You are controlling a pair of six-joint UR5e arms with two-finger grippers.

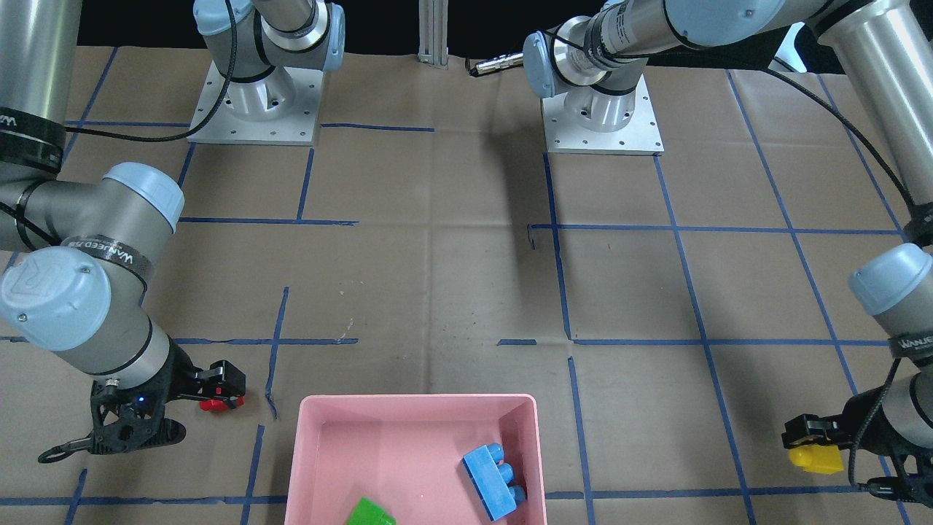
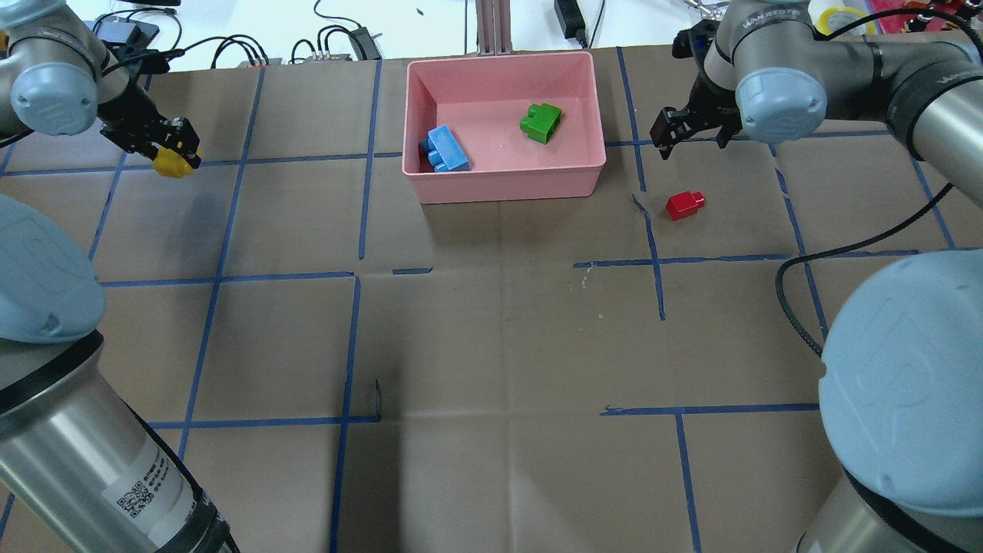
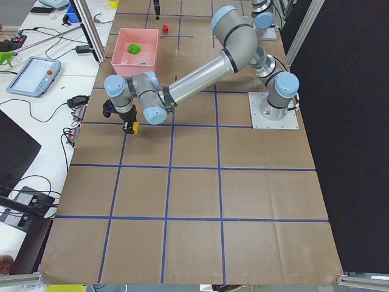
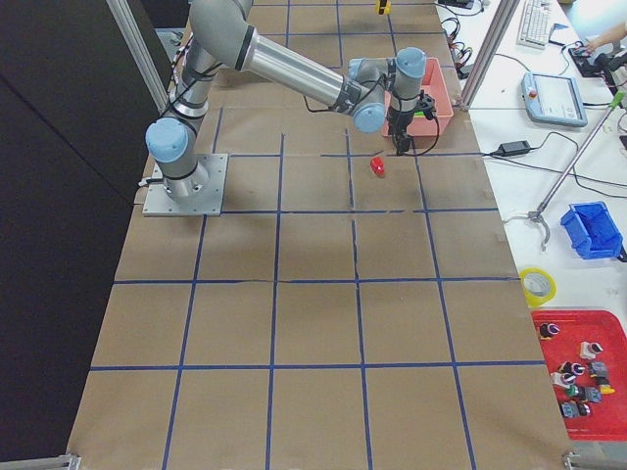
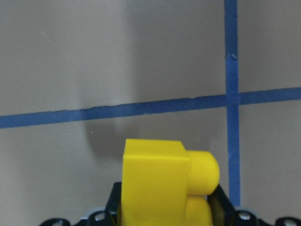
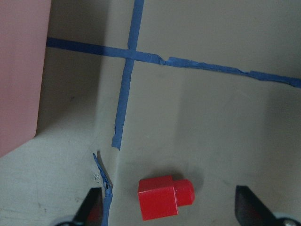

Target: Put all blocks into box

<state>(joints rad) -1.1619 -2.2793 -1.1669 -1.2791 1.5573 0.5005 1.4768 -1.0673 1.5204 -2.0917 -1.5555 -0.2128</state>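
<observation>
The pink box (image 2: 503,184) stands at the far middle of the table and holds the blue block (image 2: 447,149) and the green block (image 2: 541,122). My left gripper (image 2: 180,150) is shut on the yellow block (image 2: 172,164), held above the table left of the box; the block shows at the bottom middle of the left wrist view (image 5: 164,183). The red block (image 2: 684,204) lies on the table right of the box. My right gripper (image 2: 666,132) is open and hovers above it; in the right wrist view the red block (image 6: 164,197) sits between the spread fingers (image 6: 91,209).
Brown paper with blue tape lines (image 2: 353,346) covers the table. The two arm bases (image 1: 251,102) stand at the robot's side. The box's wall (image 6: 19,80) shows at the left of the right wrist view, close to the red block.
</observation>
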